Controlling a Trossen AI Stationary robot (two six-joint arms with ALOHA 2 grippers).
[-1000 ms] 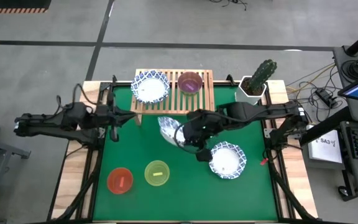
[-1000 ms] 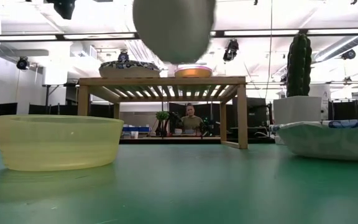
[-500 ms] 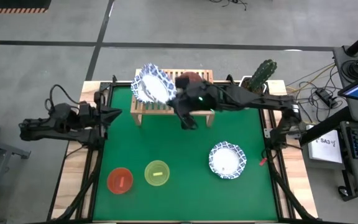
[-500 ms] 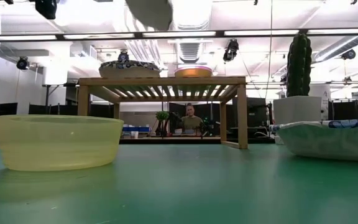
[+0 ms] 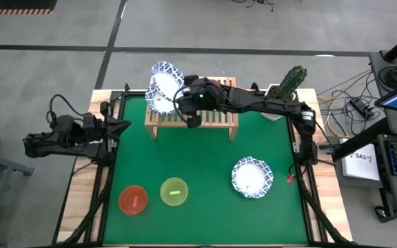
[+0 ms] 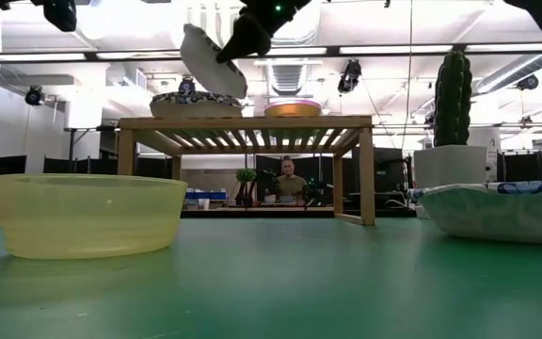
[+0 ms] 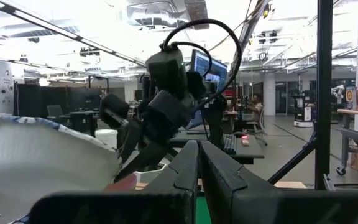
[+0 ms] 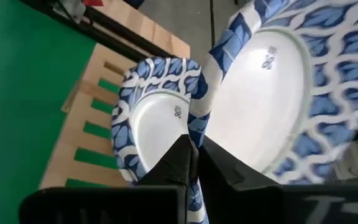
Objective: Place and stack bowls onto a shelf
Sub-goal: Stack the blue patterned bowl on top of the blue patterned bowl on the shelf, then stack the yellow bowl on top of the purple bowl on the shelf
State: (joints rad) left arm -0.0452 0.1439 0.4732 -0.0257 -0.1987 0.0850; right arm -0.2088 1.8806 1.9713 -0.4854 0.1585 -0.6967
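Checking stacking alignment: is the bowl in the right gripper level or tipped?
Tipped. The carried bowl, pinched by the right gripper, slants steeply above the bowl on the shelf.

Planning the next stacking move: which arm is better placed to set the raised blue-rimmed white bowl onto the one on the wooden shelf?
Right: its tool grips the raised blue-rimmed white bowl above the shelved blue-rimmed bowl; the left tool waits at the table's left edge.

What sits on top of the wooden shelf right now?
On the shelf rests one blue-rimmed white bowl. The right pincer holds a second patterned bowl, tilted, above it. The purple bowl shows only at table level; from overhead the arm hides it.
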